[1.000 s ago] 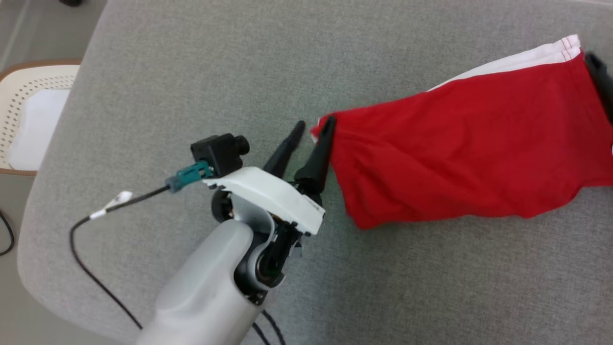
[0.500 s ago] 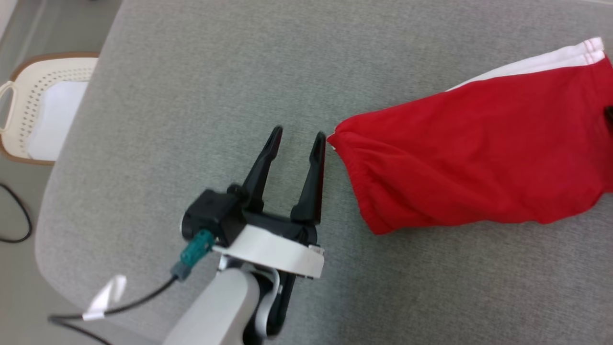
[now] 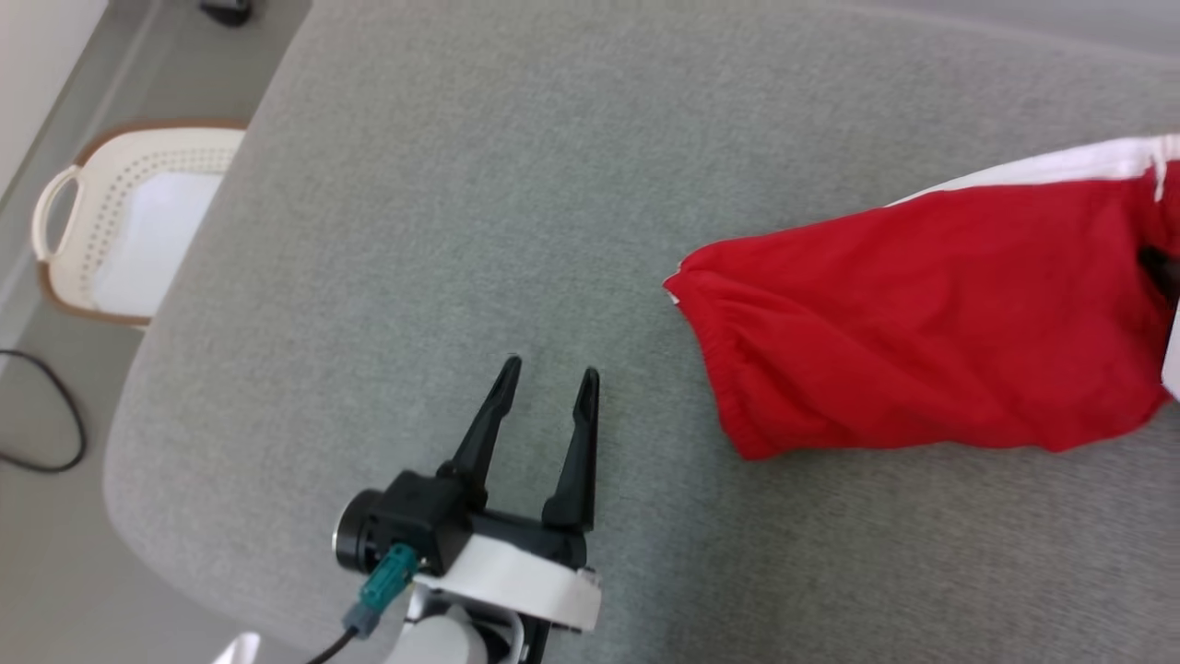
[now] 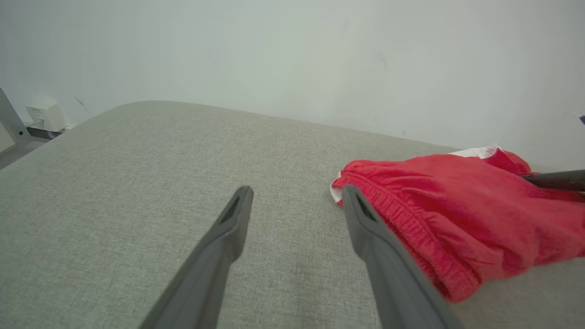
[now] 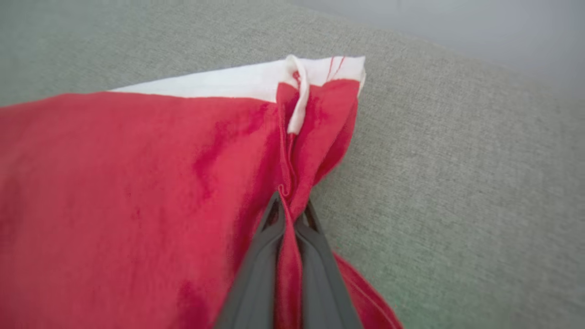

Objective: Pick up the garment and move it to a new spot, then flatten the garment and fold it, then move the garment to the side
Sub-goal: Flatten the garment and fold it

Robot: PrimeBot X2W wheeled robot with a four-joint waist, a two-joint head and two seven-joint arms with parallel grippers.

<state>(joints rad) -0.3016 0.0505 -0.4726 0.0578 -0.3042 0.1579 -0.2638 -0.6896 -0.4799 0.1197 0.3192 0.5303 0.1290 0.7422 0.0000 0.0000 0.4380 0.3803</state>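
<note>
The garment [image 3: 922, 332] is a pair of red shorts with a white side stripe, lying folded on the grey cushion [image 3: 516, 184] at the right. My left gripper [image 3: 549, 378] stands open near the cushion's front edge, well to the left of the waistband end and apart from it. In the left wrist view the garment [image 4: 457, 205] lies beyond the right finger [image 4: 365, 228] of my left gripper [image 4: 297, 192]. My right gripper [image 5: 290, 205] is shut on a pinched fold of the garment [image 5: 137, 183] at its hem end. A dark bit of it shows at the head view's right edge [image 3: 1160, 269].
A cream perforated laundry basket [image 3: 83, 231] with a white cloth inside stands on the floor to the left of the cushion. A black cable [image 3: 55, 415] lies on the floor below it. A pale wall [image 4: 292, 55] rises behind the cushion.
My left gripper has drawn back from the waistband end, staying open. My right gripper has shut on the hem end. The head camera has shifted, so the whole scene slid right.
</note>
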